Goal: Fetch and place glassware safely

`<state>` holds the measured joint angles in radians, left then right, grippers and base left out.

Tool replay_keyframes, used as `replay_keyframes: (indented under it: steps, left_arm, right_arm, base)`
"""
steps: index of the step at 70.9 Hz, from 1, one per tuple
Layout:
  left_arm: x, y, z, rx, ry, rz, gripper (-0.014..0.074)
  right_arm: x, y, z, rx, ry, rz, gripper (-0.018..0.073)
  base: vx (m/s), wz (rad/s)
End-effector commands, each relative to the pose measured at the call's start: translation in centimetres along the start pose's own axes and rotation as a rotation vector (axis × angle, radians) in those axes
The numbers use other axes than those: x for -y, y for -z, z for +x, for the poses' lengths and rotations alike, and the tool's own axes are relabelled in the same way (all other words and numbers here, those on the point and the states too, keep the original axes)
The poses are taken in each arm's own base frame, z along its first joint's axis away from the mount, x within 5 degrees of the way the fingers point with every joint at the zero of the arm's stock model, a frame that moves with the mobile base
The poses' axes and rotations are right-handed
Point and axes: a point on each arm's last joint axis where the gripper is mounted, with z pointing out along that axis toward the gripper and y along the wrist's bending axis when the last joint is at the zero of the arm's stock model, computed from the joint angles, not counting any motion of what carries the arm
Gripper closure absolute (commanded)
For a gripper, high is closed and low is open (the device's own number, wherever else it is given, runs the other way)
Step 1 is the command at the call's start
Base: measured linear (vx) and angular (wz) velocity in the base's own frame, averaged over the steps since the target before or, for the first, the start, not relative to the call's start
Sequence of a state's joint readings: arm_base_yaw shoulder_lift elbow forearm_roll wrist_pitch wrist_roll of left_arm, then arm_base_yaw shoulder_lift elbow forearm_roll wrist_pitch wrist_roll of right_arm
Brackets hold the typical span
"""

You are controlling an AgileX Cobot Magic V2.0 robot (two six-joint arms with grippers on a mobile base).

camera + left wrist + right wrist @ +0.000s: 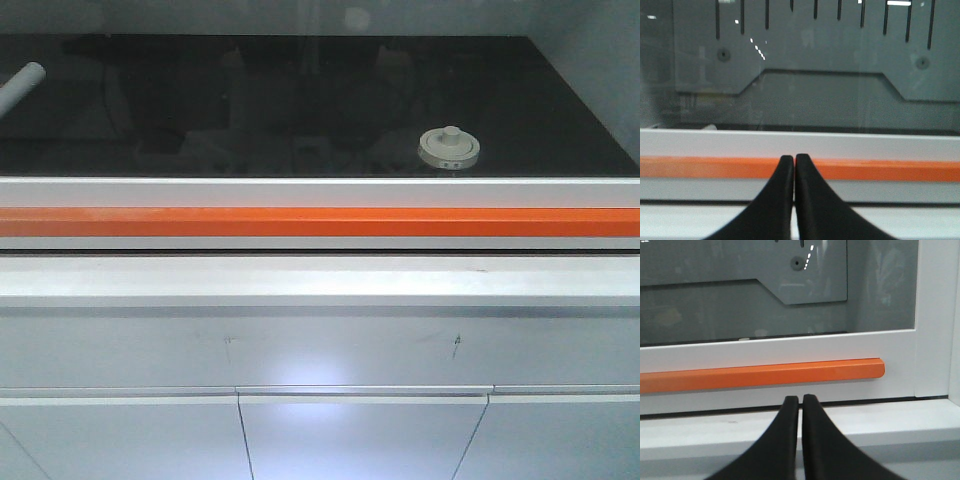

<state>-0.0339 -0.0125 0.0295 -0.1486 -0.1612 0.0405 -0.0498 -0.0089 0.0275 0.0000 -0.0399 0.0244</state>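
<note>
We look through a glass pane (pixel 300 90) at a dark, glossy desk (pixel 560 120) inside a white frame (pixel 320 192). An orange bar (pixel 320 221) runs along its lower rail. Behind stands a grey slotted back panel (pixel 815 50). Below a white ledge (pixel 320 280), pale cabinet doors (pixel 360 440) catch glare.

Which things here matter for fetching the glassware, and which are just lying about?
For the job: left gripper; right gripper; orange sash handle, likely needed to reach the glassware.
Just there: white tube at far left; cabinet doors below; slotted back panel.
</note>
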Motion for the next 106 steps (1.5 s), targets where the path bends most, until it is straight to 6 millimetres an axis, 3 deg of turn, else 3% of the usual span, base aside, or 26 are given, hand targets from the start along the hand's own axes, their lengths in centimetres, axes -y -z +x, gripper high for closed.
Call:
replay_keyframes:
  steps: [1,19,34,44,51,62,75,92,106]
  left_arm:
    - [0.2,0.1,-2.8,0.154,0.021,0.003,0.0603]
    - [1.2,-1.9,-10.7,0.188,0.011,0.021,0.0603]
    - [1.9,-5.7,-16.8,0.213,0.008,0.023,0.0603]
    - [2.2,-9.1,-18.2,0.170,-0.015,0.017,0.0603]
    - [2.2,-11.1,-17.9,0.122,-0.022,0.012,0.0603]
    - [2.1,-13.5,-16.0,0.016,-0.025,0.004,0.0603]
    - [2.0,-15.2,-13.9,-0.112,-0.026,0.000,0.0603]
    - [1.8,-15.0,-11.3,-0.265,-0.026,0.000,0.0603]
    - [1.1,-12.9,-6.9,-0.288,-0.031,-0.022,0.0603]
  right_arm:
    - [0.0,0.2,-1.9,0.140,0.009,0.002,0.0560]
    - [-0.2,0.3,-8.7,0.267,0.059,0.003,0.0560]
    - [-0.4,-2.3,-15.2,0.269,0.059,0.004,0.0560]
    - [-0.4,-5.2,-18.4,0.251,0.059,0.004,0.0560]
    - [-0.4,-7.6,-19.0,0.205,0.059,0.003,0.0560]
    - [-0.4,-11.0,-17.5,0.092,0.059,0.003,0.0560]
    - [-0.3,-12.9,-15.4,-0.039,0.021,0.004,0.0560]
    - [-0.2,-11.3,-11.7,-0.028,0.005,0.002,0.0560]
    - [-0.3,-9.4,-8.2,-0.033,0.035,-0.010,0.0560]
  base:
    - [0.00,0.00]
    - [0.00,0.00]
    - [0.00,0.00]
    - [0.00,0.00]
    - [0.00,0.00]
    - [0.00,0.00]
    - [0.00,0.00]
    - [0.00,0.00]
    - [0.00,0.00]
